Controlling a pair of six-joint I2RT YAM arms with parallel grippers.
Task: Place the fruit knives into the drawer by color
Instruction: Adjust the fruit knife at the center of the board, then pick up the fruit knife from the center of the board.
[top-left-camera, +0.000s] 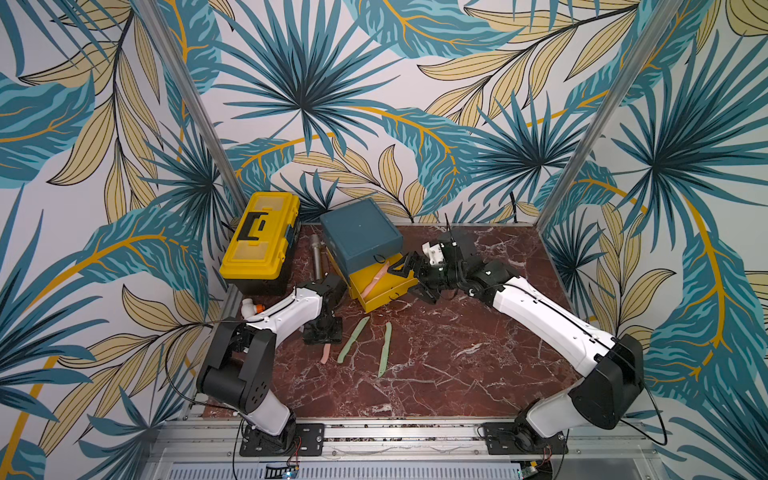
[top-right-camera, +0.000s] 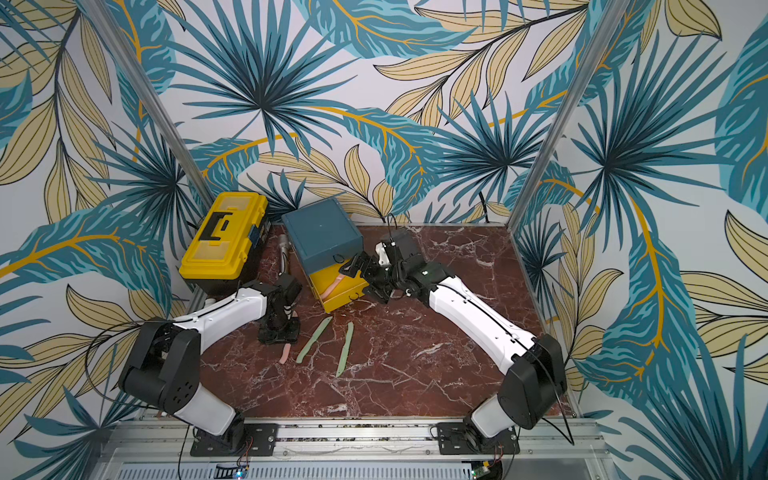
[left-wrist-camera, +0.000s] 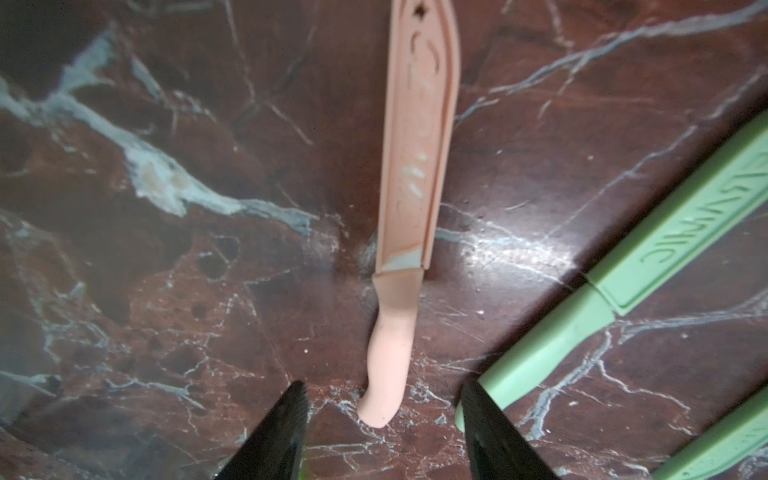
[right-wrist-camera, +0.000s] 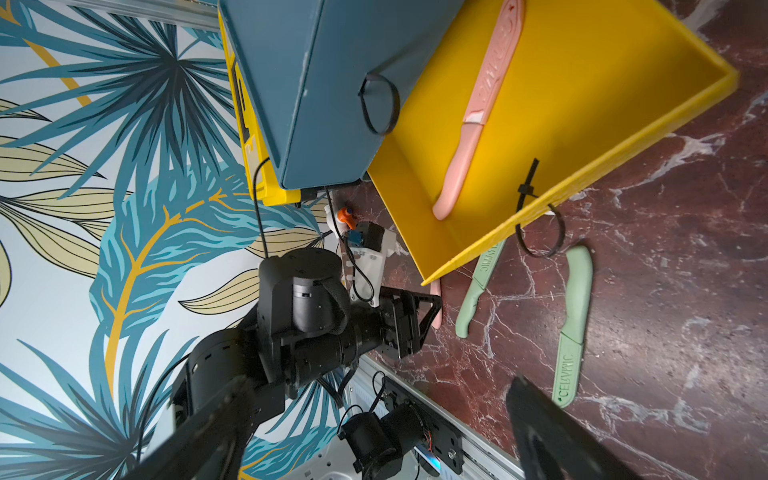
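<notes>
Left gripper (top-left-camera: 323, 337): top view, lower centre-left, pointing down over the loose pink knife (top-left-camera: 325, 356), apparently to fetch it. Right gripper (top-left-camera: 412, 277): spread, empty, beside the open yellow drawer (top-left-camera: 384, 302) of the drawer chest (top-left-camera: 359, 237), centre frame; likely steadying it.
Left wrist: fingers (left-wrist-camera: 282, 436) parted, straddling the pink handle without contact. Knife slim, matte, with embossed sheath.
Right wrist: second pink knife (right-wrist-camera: 478, 112) lies inside the yellow drawer; two green knives (right-wrist-camera: 575, 324) lie outside on the marble table (right-wrist-camera: 665, 249).

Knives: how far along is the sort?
Done: one pink knife lies in the open yellow drawer. In hand: left gripper, open, sits over the handle of the second pink knife on the table, not gripping. Left: that knife and two green knives. No blue knives in view.
</notes>
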